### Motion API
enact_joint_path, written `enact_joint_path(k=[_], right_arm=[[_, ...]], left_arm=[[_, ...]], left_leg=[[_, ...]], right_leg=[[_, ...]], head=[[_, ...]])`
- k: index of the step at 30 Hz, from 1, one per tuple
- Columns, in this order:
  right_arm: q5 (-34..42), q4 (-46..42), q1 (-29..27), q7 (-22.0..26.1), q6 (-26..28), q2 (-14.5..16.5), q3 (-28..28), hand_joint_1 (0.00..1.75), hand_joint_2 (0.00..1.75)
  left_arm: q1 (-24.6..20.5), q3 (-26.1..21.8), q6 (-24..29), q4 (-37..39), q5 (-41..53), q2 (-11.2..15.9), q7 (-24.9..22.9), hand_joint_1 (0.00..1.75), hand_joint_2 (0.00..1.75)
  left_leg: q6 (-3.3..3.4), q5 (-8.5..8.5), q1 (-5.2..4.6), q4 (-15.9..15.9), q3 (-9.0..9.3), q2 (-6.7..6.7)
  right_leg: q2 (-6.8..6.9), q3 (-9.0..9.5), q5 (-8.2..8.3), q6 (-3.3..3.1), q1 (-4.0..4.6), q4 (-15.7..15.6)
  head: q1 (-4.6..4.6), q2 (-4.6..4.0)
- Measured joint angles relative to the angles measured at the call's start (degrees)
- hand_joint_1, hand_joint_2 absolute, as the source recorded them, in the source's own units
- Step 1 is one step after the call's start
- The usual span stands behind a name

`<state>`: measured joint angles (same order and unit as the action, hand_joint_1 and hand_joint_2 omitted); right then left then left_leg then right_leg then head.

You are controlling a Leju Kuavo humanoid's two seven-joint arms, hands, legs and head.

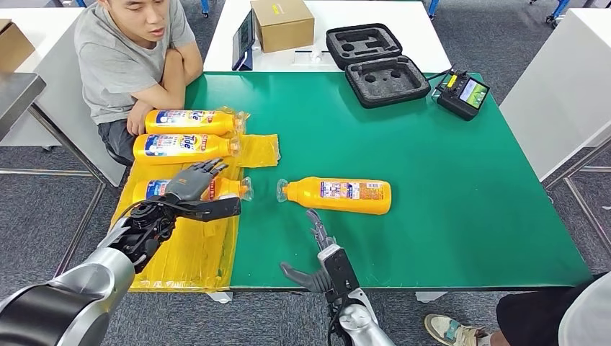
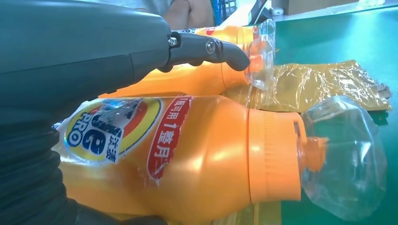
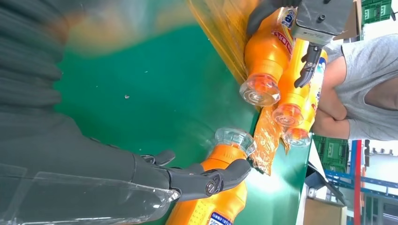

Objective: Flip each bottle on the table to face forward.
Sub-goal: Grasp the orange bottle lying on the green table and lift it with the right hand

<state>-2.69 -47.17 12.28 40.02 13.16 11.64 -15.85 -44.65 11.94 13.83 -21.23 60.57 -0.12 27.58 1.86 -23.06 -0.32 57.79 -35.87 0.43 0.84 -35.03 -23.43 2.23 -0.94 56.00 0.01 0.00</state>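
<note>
My left hand (image 1: pixel 193 182) is over the third bottle (image 1: pixel 229 189) near the table's (image 1: pixel 447 180) left edge; right hand (image 1: pixel 326 261) open, empty; the mid-table bottle (image 1: pixel 339 194) remains unflipped.

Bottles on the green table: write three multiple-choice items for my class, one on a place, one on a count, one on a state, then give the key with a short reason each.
1. Where does the lone bottle lie?
A. On the bare green table
B. On the yellow plastic sheet
C. Inside the foam case

2. How many orange bottles lie on the table?
A. Two
B. Four
C. Six

3. What is the left hand doing?
A. Hanging beside the table
B. Moving over the nearest sheet bottle
C. Lifting the cardboard box

Key: 1 A, green cloth surrounds that bottle. 2 B, three lie on the sheet and one apart. 3 B, its fingers are open over that bottle.
</note>
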Motion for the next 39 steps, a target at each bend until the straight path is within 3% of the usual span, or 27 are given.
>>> enact_joint_path(k=[11, 14, 18, 22, 26, 30, 39], right_arm=[[-0.04, -0.31, -0.87, 0.0, 0.86, -0.57, 0.02, 0.0, 1.75], [-0.25, -1.28, -1.63, 0.0, 1.03, -0.66, 0.07, 0.0, 1.75], [-0.51, -2.15, -2.23, 0.0, 1.05, -0.76, 0.38, 0.0, 1.75], [-1.14, -4.07, -3.12, 0.0, 1.26, -0.79, 0.69, 0.0, 0.0], [-1.8, -8.15, -4.8, 0.02, -0.18, -0.97, 0.85, 0.0, 0.0], [-2.66, -13.04, -6.19, 0.05, 0.14, -1.29, 0.47, 0.0, 0.0], [-2.8, -17.76, -7.84, 0.07, 0.83, -1.8, -0.02, 0.0, 0.0]], left_arm=[[2.73, 0.51, 1.59, -4.82, -8.85, 0.68, 7.6, 0.0, 1.75], [6.75, 0.7, -2.4, -12.06, -18.73, 1.67, 10.44, 0.0, 1.75], [12.66, 1.8, -5.81, -23.34, -26.56, 3.35, 9.66, 0.0, 1.75], [19.07, 2.55, -5.81, -33.8, -33.9, 4.53, 9.1, 0.0, 1.75], [27.46, 3.27, -5.8, -44.02, -42.32, 4.33, 8.73, 0.0, 1.75], [33.43, 3.69, -5.82, -50.34, -46.26, 2.04, 8.97, 0.0, 1.75], [37.65, 3.92, -5.42, -56.08, -46.63, -1.03, 8.99, 0.0, 1.75]], left_leg=[[0.0, -0.01, 0.0, 0.0, -0.02, 0.0], [-0.02, -0.02, 0.0, -0.01, -0.02, 0.02], [-0.04, -0.04, 0.01, -0.01, -0.05, 0.02], [-0.03, -0.07, 0.0, -0.01, -0.06, 0.04], [-0.03, -0.1, -0.01, -0.01, -0.08, 0.04], [-0.02, -0.14, -0.02, -0.01, -0.11, 0.02], [-0.01, -0.1, 0.0, -0.01, -0.09, 0.02]], right_leg=[[0.0, -0.01, 0.0, 0.0, 0.01, 0.0], [-0.02, -0.02, -0.01, 0.0, 0.01, 0.0], [-0.01, -0.05, -0.03, -0.02, 0.01, -0.01], [-0.03, -0.07, -0.04, -0.02, 0.0, -0.01], [-0.03, -0.12, -0.06, -0.03, -0.01, -0.03], [-0.03, -0.14, -0.08, -0.02, -0.02, -0.05], [-0.03, -0.13, -0.05, -0.02, 0.01, -0.04]], head=[[0.01, 0.0], [-0.01, 0.0], [0.01, 0.0], [-0.01, 0.0], [-0.01, 0.0], [-0.01, 0.0], [-0.02, 0.0]])
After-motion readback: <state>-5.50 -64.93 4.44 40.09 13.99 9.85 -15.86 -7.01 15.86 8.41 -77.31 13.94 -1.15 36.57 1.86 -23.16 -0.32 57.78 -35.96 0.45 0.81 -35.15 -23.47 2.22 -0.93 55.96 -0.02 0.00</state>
